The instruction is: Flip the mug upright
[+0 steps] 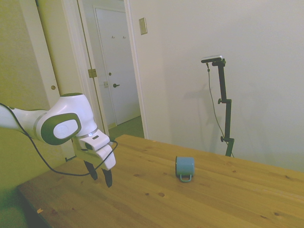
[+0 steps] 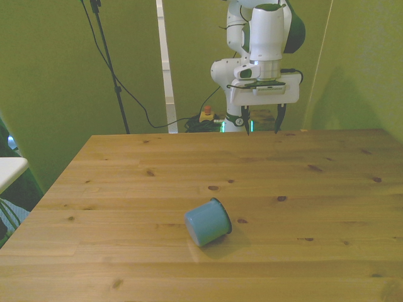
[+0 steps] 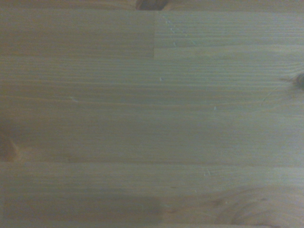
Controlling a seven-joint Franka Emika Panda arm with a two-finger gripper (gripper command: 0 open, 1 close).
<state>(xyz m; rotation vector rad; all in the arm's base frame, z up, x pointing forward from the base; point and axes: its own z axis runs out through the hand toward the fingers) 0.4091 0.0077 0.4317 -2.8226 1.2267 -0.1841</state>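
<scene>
The small teal-blue mug [image 1: 185, 168] lies on its side on the wooden table [image 1: 156, 199]. Its loop handle [image 1: 185, 178] points toward the side camera. In the front view the mug [image 2: 208, 222] rests near the table's middle, with its dark-rimmed mouth turned toward the front view's right. My gripper [image 1: 100, 176] hangs above the table's far edge, well apart from the mug. In the front view the gripper [image 2: 263, 123] is open, fingers pointing down with nothing between them. The wrist view shows only bare wood.
The table [image 2: 327, 189] is plain wood with dark knots. A white ledge [image 2: 9, 171] sits off the front view's left edge. Cables and a red-topped button [image 2: 206, 114] sit beside my base, behind the table's far edge.
</scene>
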